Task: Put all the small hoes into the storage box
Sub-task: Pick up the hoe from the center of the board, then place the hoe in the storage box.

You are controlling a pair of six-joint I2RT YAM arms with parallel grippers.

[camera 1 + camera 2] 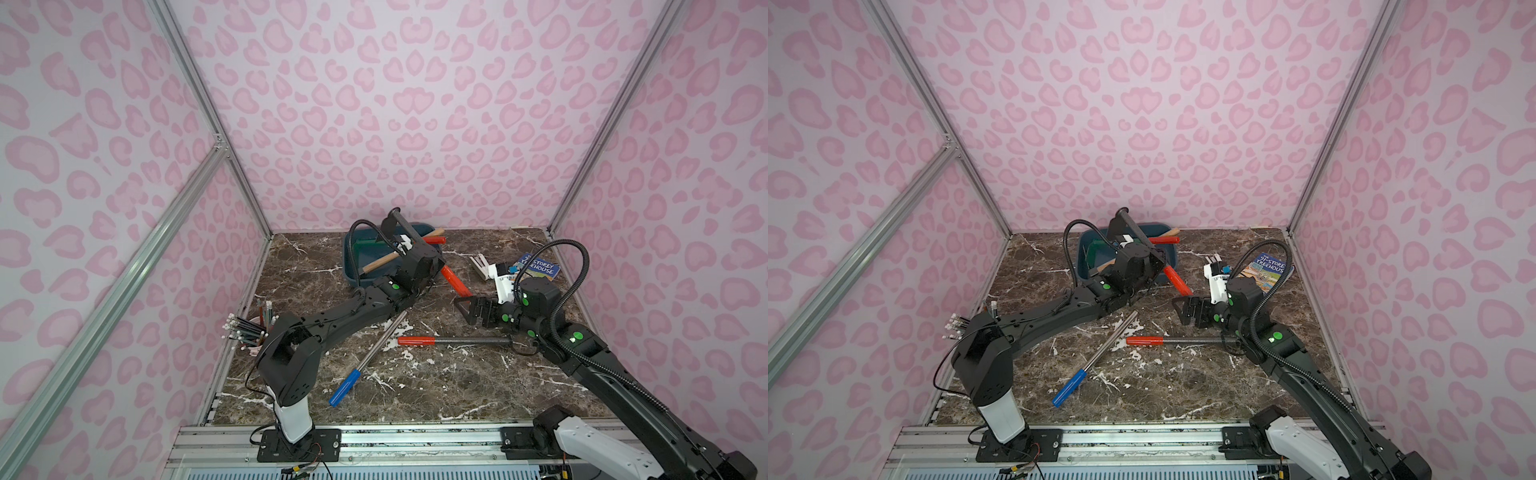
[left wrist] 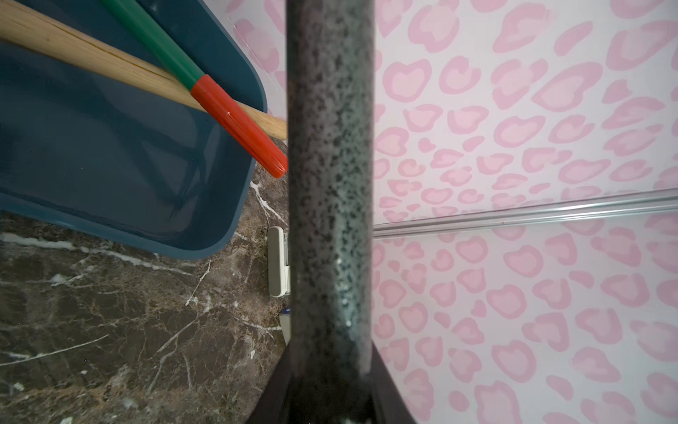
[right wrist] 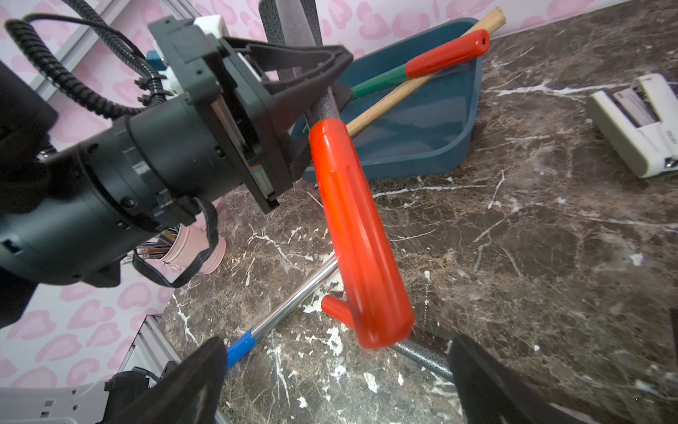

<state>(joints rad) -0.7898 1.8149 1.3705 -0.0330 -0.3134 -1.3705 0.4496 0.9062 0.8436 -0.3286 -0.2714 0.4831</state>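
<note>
At the storage box (image 3: 414, 161), upper mid-frame, left fingers (image 3: 293, 55) clamp the small hoe (image 3: 352, 227) by its shaft; right fingers (image 3: 194, 381) stand apart. Advised: bring handle inside rim, release low.

Soft, even, bright light fills both top views, leaving only faint shadows on the counter (image 1: 415, 386). In the left wrist view the shaft of the small hoe (image 2: 330, 183) is blurred close to the lens, and the floor of the storage box (image 2: 110, 154) gleams with soft reflections. In the right wrist view the fingers (image 3: 190, 378) of the right pincer (image 3: 337, 381) are out of focus.
</note>
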